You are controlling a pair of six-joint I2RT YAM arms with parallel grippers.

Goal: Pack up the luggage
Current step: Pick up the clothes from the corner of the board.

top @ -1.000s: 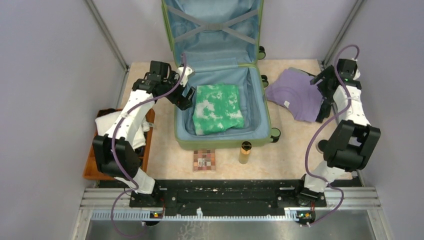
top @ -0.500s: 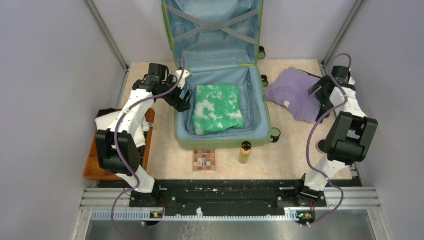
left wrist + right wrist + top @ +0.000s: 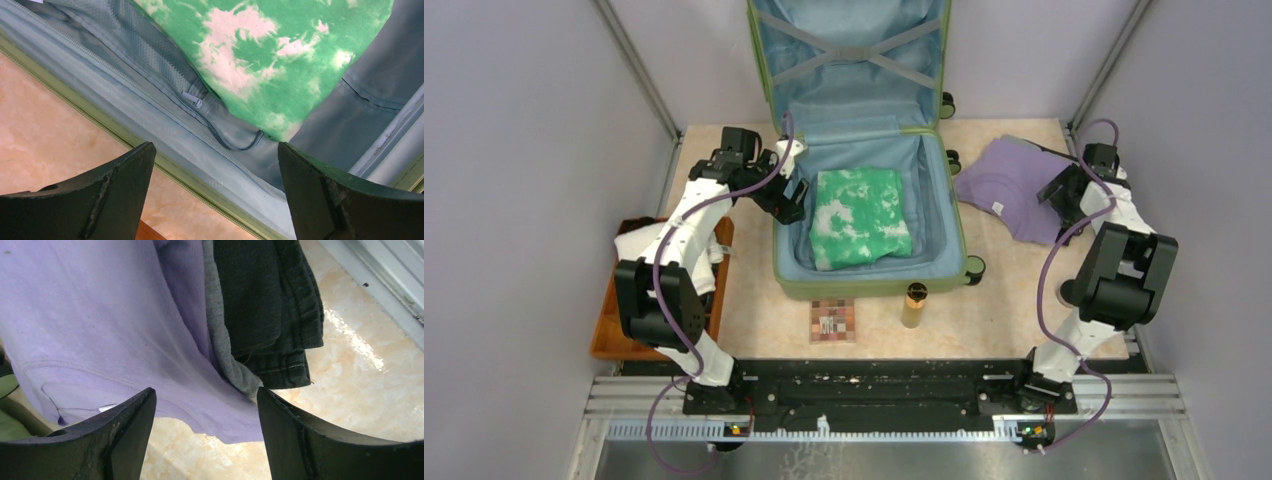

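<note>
The luggage (image 3: 874,270) lies open mid-table, its lid standing up at the back, with a green-and-white tie-dye garment (image 3: 860,218) folded in its base. My left gripper (image 3: 790,203) hangs open over the suitcase's left wall. In the left wrist view the gripper (image 3: 215,167) has nothing between its fingers, and the luggage rim (image 3: 165,165) and the tie-dye garment (image 3: 280,55) lie below. My right gripper (image 3: 1060,200) is open over the right edge of a purple shirt (image 3: 1009,180). In the right wrist view the gripper (image 3: 205,412) straddles the hem of the purple shirt (image 3: 100,325), with nothing held.
Grey cloth (image 3: 220,340) and dark jeans (image 3: 265,300) lie under the purple shirt. A brown tray (image 3: 606,330) with white cloth (image 3: 649,250) sits at the left. A checkered palette (image 3: 832,320) and a small amber bottle (image 3: 914,305) stand in front of the suitcase.
The right arm has moved slightly toward the front and lowered its gripper to the purple shirt's edge, its fingers closing slightly. The left gripper shifted a little, then held still.
</note>
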